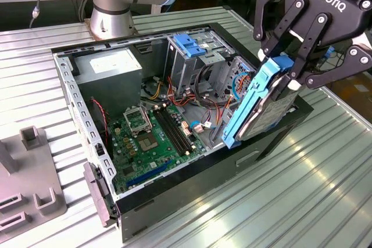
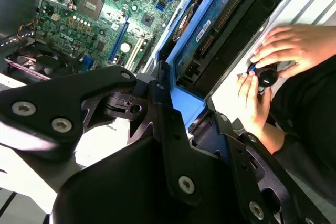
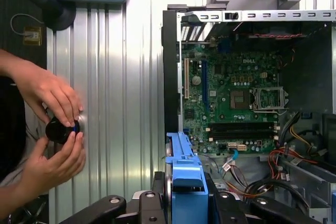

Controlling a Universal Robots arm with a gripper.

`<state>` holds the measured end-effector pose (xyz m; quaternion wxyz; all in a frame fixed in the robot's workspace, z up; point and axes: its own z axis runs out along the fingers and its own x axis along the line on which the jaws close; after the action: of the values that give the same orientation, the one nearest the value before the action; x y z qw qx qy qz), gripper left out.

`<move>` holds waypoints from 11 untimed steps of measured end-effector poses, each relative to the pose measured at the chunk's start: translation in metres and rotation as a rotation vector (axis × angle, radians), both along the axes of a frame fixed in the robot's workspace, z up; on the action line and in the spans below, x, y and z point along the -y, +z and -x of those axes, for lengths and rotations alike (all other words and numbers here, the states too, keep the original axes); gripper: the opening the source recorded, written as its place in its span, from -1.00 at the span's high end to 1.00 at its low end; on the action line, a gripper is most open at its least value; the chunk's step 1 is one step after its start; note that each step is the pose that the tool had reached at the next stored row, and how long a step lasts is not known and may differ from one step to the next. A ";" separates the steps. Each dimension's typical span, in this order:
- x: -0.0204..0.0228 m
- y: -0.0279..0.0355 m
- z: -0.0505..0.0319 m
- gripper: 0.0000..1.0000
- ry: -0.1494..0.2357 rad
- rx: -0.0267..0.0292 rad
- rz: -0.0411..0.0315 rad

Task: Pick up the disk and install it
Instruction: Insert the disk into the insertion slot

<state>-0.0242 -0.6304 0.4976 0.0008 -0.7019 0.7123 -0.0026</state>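
Bright, even overhead light filled the scene. In the exterior view, white glare streaked the ribbed table (image 1: 325,161) below the gripper (image 1: 288,71), and the computer case (image 1: 192,183) beside it held shadow along its inner walls. The disk (image 1: 261,105) clamped in the gripper shone on its blue rails. In both wrist views the gripper's black links sat dark, and the table beyond them washed out nearly white.

My exterior view looks down at a slant, from mid range, over the open case (image 1: 75,97); the arm's base (image 1: 110,4) is at eleven o'clock and the gripper (image 1: 288,74) is close at two. Both wrist views ride right behind it, looking past the disk (image 2: 210,35) (image 3: 186,182). All three share the motherboard (image 1: 151,137) (image 2: 100,9) (image 3: 231,98).
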 end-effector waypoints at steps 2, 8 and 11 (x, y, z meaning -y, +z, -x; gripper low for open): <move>0.0003 -0.0005 -0.0071 0.26 0.000 0.0001 -0.0003; -0.0087 -0.0010 -0.0389 0.26 0.000 0.0000 0.0001; -0.0228 -0.0020 -0.0545 0.26 0.000 0.0000 0.0000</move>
<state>0.0303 -0.6076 0.4956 0.0008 -0.7019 0.7123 -0.0026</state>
